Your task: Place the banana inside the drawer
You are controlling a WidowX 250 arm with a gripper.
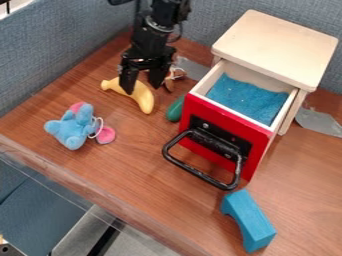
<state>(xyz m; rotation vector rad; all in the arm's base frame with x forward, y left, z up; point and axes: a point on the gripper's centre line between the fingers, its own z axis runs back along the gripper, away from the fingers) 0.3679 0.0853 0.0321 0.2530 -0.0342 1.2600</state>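
The banana [141, 96] is being overhung by the gripper [141, 86].
Its fingers are being held spread, the banana being partly hidden behind one.

Blk gripper [142, 85] pts down, fingers [128, 82] apart w/ a gap btwn; blk arm [151, 41] right abv it, approx. vert.

Green object [175, 109] part hidden by red drawer front [257, 139]. Arm [152, 35], cut off at top edge, covers part of banana [142, 96].
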